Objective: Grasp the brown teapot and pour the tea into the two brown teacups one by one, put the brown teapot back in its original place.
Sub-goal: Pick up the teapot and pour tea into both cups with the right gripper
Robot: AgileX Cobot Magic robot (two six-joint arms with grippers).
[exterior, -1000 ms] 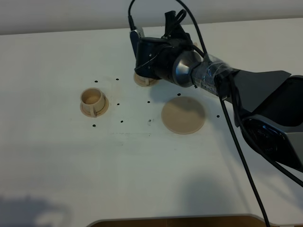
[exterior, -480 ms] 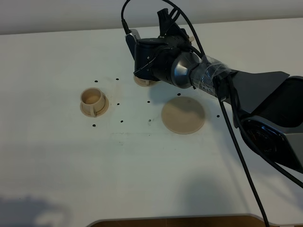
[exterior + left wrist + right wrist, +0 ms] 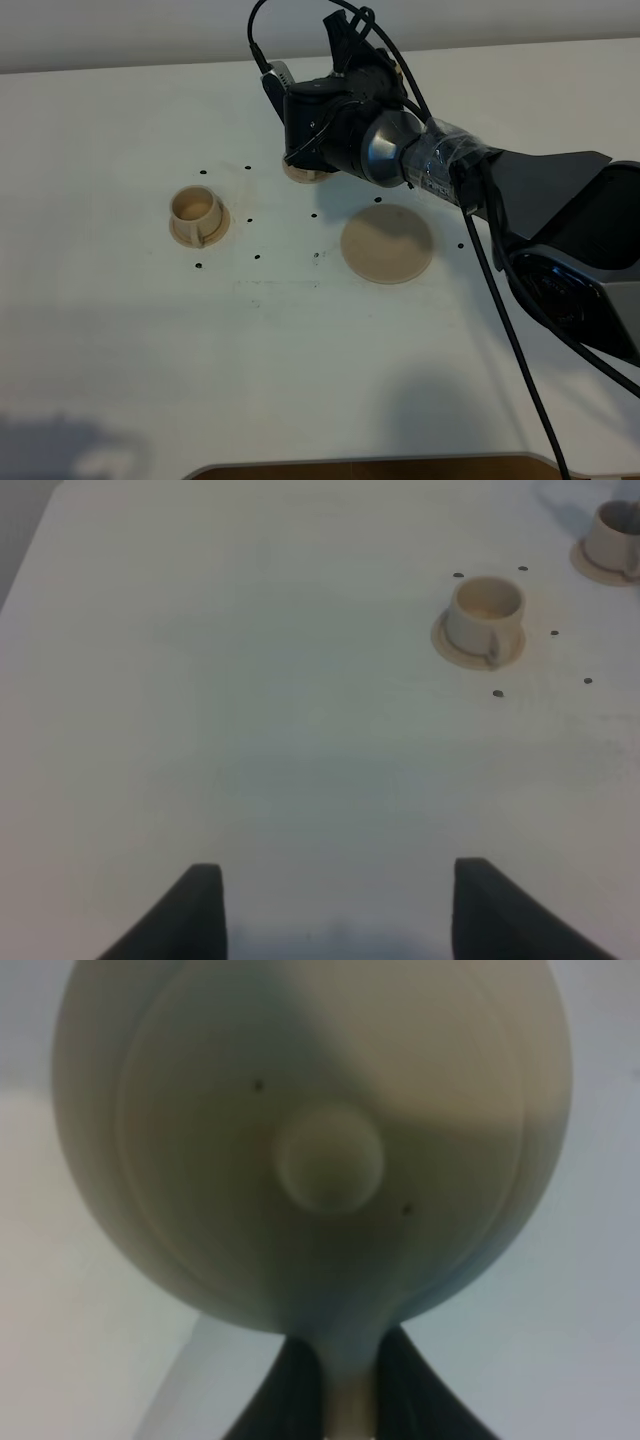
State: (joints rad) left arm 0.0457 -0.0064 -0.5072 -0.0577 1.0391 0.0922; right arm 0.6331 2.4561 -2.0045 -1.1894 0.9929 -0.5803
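Observation:
My right gripper (image 3: 358, 58) reaches across to the far middle of the table and is shut on the loop handle of the brown teapot (image 3: 310, 1150). The teapot fills the right wrist view with its lid knob facing the camera. In the high view the arm hides almost all of it. One brown teacup (image 3: 304, 172) peeks out just under the right wrist; it also shows in the left wrist view (image 3: 612, 542). The other teacup (image 3: 198, 215) stands alone to the left and shows in the left wrist view (image 3: 484, 620). The round saucer disc (image 3: 387, 243) lies bare. My left gripper (image 3: 340, 910) is open and empty.
The white table (image 3: 300, 370) carries several small dark dots around the cups. Black cables (image 3: 500, 300) hang along the right arm. The table's far edge runs just behind the right gripper.
My right gripper with the teapot has shifted a little to the left and toward the far edge, rotating over the far teacup. Cups, saucer disc and left gripper have not moved.

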